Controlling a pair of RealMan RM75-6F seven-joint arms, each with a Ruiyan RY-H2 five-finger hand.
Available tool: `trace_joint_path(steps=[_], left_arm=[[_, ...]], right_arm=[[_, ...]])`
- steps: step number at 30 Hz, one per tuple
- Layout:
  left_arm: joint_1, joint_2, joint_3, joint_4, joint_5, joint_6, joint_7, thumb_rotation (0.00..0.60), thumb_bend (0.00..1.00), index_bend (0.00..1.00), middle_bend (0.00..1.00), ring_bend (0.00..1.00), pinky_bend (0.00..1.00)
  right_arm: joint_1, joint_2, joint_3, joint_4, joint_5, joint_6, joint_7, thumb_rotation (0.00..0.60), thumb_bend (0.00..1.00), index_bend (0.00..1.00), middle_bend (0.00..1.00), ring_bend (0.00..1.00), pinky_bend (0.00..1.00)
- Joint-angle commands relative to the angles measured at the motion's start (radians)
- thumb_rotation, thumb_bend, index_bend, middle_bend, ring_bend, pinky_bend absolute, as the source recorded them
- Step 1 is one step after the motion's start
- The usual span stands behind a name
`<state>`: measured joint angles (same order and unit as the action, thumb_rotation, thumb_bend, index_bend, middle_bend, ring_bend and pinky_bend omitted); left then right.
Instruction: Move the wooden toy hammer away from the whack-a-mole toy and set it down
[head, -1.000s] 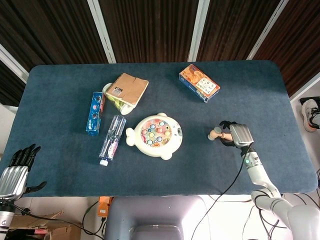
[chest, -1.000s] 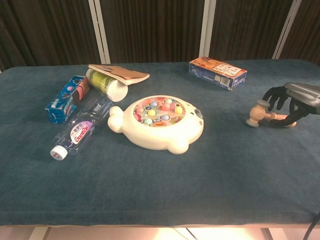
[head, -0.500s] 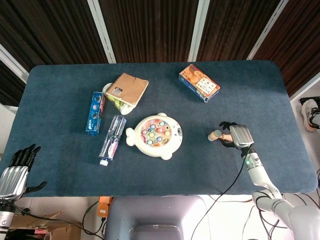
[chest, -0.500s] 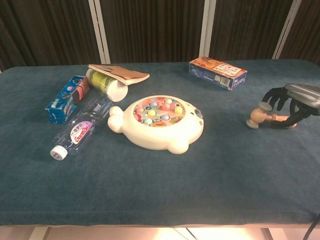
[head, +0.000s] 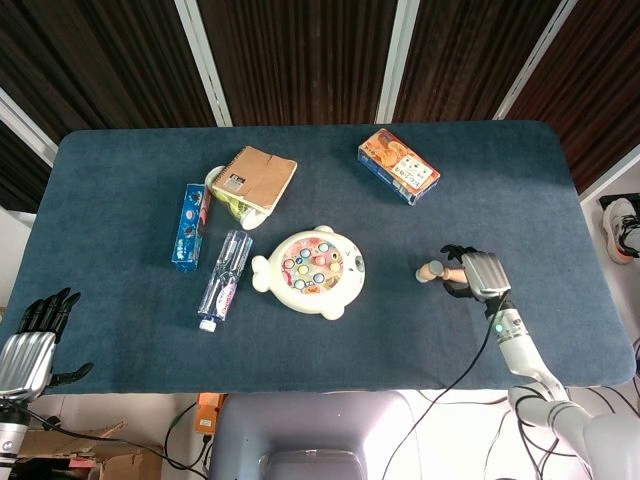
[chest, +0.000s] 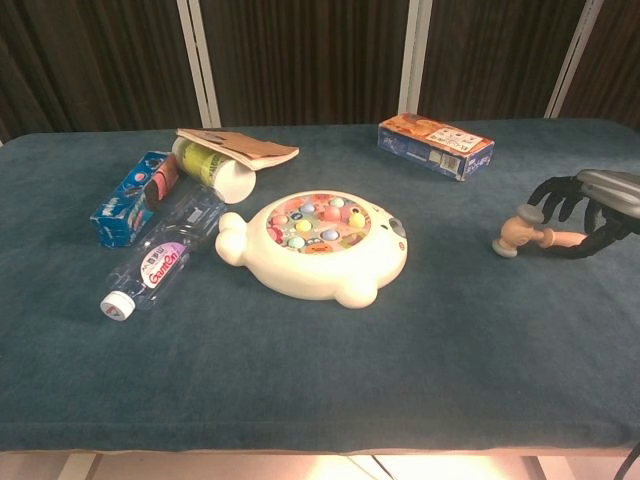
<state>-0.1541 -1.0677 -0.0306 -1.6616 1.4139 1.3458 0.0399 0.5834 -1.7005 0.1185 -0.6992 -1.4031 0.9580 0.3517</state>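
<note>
The wooden toy hammer (head: 432, 271) (chest: 517, 233) lies on the blue table right of the white whack-a-mole toy (head: 312, 270) (chest: 318, 245), a clear gap between them. Its head points toward the toy and its handle runs right. My right hand (head: 478, 274) (chest: 590, 205) hovers over the handle with its fingers (chest: 553, 198) spread and arched above it, the thumb curling down near the handle's end. Nothing sits in its grasp as far as I can see. My left hand (head: 32, 338) hangs open off the table's front left corner, seen only in the head view.
A clear bottle (head: 224, 277), a blue box (head: 190, 226), a notebook (head: 259, 178) on a tipped cup (chest: 213, 170) lie left of the toy. An orange snack box (head: 398, 166) sits at the back. The table's right edge (head: 596, 240) is close to my right hand.
My right hand's fingers have opened slightly more over the hammer handle and the hand has barely shifted. The hammer stays on the table. My left hand has not moved.
</note>
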Motion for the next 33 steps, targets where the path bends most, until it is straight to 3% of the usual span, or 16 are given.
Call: trace_joint_path(steps=[1,7,13,18,25,28,33], left_arm=[[0.0,0.0,0.0,0.0,0.0,0.0,-0.001,0.6,0.09,0.0,0.0,0.0,0.06],[-0.001,0.0,0.001,0.0,0.003,-0.002,-0.001,0.6,0.09,0.0,0.0,0.0,0.06],[0.003,-0.001,0.002,-0.001,0.004,0.005,0.001,0.6,0.09,0.0,0.0,0.0,0.06],[0.001,-0.006,0.004,0.001,0.007,0.001,0.011,0.6,0.09,0.0,0.0,0.0,0.06],[-0.001,-0.02,0.012,0.004,0.041,0.016,0.026,0.6,0.09,0.0,0.0,0.0,0.06],[0.001,-0.024,0.018,0.004,0.06,0.025,0.029,0.6,0.09,0.0,0.0,0.0,0.06],[0.003,-0.026,0.027,0.008,0.08,0.031,0.024,0.6,0.09,0.0,0.0,0.0,0.06]], right_arm=[[-0.013,0.014,-0.006,-0.018,-0.008,0.023,-0.003,0.6,0.18,0.28,0.35,0.3,0.46],[-0.048,0.064,-0.019,-0.087,-0.025,0.079,-0.005,0.6,0.16,0.26,0.33,0.28,0.44],[-0.132,0.172,-0.062,-0.247,-0.078,0.223,-0.036,0.6,0.16,0.18,0.26,0.2,0.35],[-0.266,0.31,-0.125,-0.485,-0.145,0.44,-0.226,0.6,0.16,0.08,0.1,0.03,0.19],[-0.451,0.479,-0.198,-0.81,-0.184,0.661,-0.543,0.6,0.16,0.01,0.0,0.0,0.0],[-0.478,0.497,-0.192,-0.856,-0.2,0.709,-0.54,0.6,0.16,0.0,0.0,0.0,0.0],[-0.486,0.515,-0.182,-0.877,-0.188,0.681,-0.524,0.6,0.16,0.0,0.0,0.0,0.0]])
